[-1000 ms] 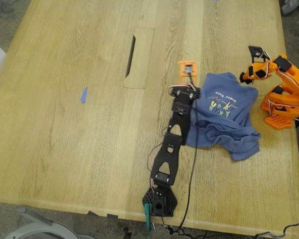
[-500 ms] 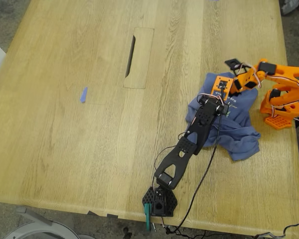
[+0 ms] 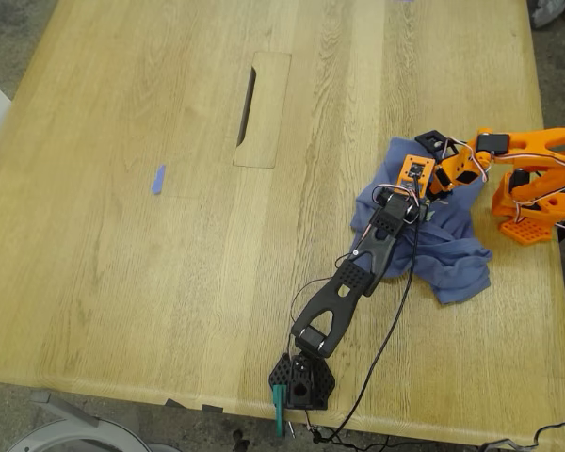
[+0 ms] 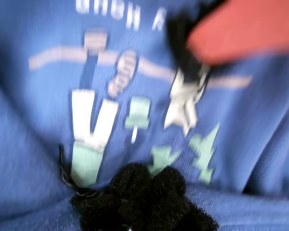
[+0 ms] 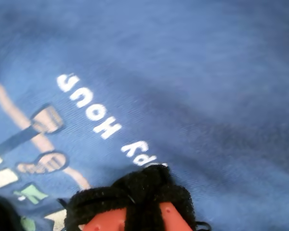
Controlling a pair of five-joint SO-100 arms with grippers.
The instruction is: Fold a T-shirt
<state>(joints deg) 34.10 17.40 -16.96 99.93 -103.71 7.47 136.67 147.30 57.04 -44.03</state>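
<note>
The slate-blue T-shirt [image 3: 452, 254] lies bunched near the exterior view's right, its chest print uncovered. My first gripper [image 3: 407, 200], on the black arm, sits over the chest print. Its black foam pads [image 4: 144, 192] are closed together on a fold of the T-shirt [image 4: 38, 144] just short of the green figures. My second gripper [image 3: 447, 174], on the orange arm, reaches in from the exterior view's right. Its padded tips [image 5: 135, 197] are together against the T-shirt [image 5: 207, 72] by the white lettering. The two grippers nearly touch.
A small blue tape scrap [image 3: 157, 179] lies at the exterior view's left. A cable slot [image 3: 247, 94] is cut into the wooden table [image 3: 122, 282]. The orange arm's base [image 3: 532, 202] stands at the right edge, and the black arm's base [image 3: 301, 381] at the near edge with trailing cables.
The black arm swung from the shirt's left edge toward the exterior view's right. The orange arm came down from beside the shirt onto its upper part.
</note>
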